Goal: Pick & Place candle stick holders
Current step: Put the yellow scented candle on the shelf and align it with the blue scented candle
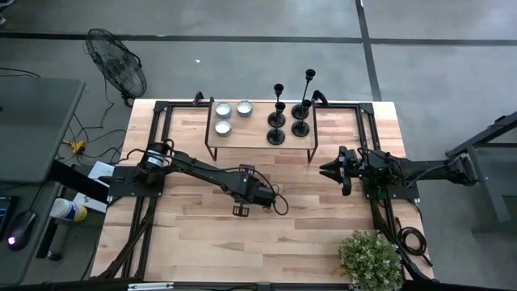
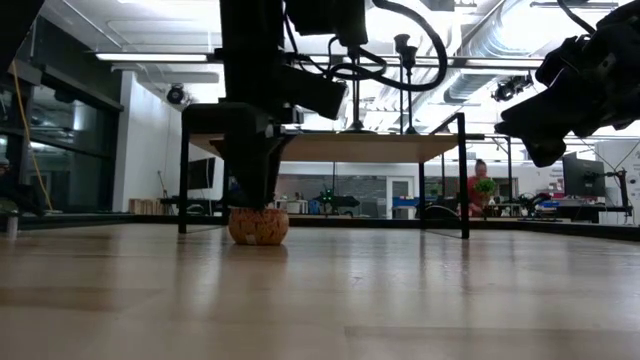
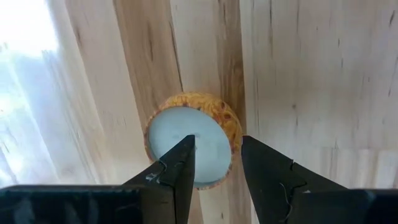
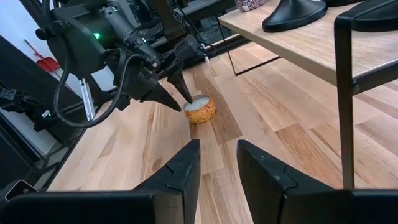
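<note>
Several black candle stick holders stand by their round bases on a low wooden shelf at the table's far side; two bases show in the right wrist view. My left gripper is open, pointing down over a small orange patterned candle cup that sits on the table's middle. One finger is over the white wax and the other is outside the cup's wall. My right gripper waits open and level at the table's right, holding nothing. My left gripper comes at the candle cup from above, its fingers on either side of the rim. The fingertips reach down to the cup's top. I cannot tell whether they touch it. The cup sits upright on the table.
Three pale tealight cups stand on the shelf's left part. The shelf's black metal legs rise from the table. A potted green plant stands at the near right corner. Bare wood lies in front of the shelf.
</note>
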`<action>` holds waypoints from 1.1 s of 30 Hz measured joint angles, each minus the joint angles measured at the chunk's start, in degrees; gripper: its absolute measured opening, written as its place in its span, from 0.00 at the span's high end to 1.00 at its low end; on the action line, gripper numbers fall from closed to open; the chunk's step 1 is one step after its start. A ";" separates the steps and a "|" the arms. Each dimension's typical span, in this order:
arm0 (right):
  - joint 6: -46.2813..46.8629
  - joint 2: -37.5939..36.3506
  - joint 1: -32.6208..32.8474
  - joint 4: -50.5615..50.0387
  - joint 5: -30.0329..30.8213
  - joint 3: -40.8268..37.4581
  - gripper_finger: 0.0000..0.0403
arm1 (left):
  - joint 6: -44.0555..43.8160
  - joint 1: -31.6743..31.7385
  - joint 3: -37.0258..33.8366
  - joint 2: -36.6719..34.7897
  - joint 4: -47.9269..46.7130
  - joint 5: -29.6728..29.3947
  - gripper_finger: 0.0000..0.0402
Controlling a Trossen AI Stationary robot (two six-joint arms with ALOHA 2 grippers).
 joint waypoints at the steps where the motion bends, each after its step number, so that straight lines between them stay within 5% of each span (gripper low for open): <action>1: 0.00 0.00 0.00 0.00 -0.02 0.02 0.76 | 0.00 0.00 0.00 0.00 -0.30 0.13 0.69; 24: 0.00 -0.02 0.00 0.00 -0.02 0.00 0.76 | 0.87 -0.46 -0.24 1.05 -1.36 2.82 0.69; 33: -0.01 -0.02 0.00 0.00 -0.01 0.00 0.76 | 0.99 -0.41 -0.24 1.05 -1.87 3.00 0.93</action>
